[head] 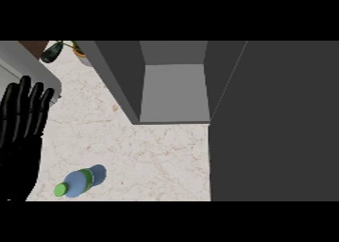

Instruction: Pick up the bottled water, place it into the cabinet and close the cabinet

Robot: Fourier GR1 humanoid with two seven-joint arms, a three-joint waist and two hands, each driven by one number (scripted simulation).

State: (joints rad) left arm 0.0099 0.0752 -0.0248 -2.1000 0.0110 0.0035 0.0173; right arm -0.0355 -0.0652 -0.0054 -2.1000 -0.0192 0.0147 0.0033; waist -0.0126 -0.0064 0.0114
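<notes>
I see my left hand (22, 118) resting at the left edge, fingers straight and apart; the water bottle (80, 182) lies on the bench (158, 151), cabinet (173, 94) apparently open.

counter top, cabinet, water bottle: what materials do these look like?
Beige speckled counter top: looks like polished stone or marble, going by the fine brown veining; could be laminate.
Open dark grey box cabinet: flat matte panels with no grain, likely painted board or metal; cannot tell which.
Pale blue water bottle with green cap: looks like translucent plastic with a smooth finish.
</notes>
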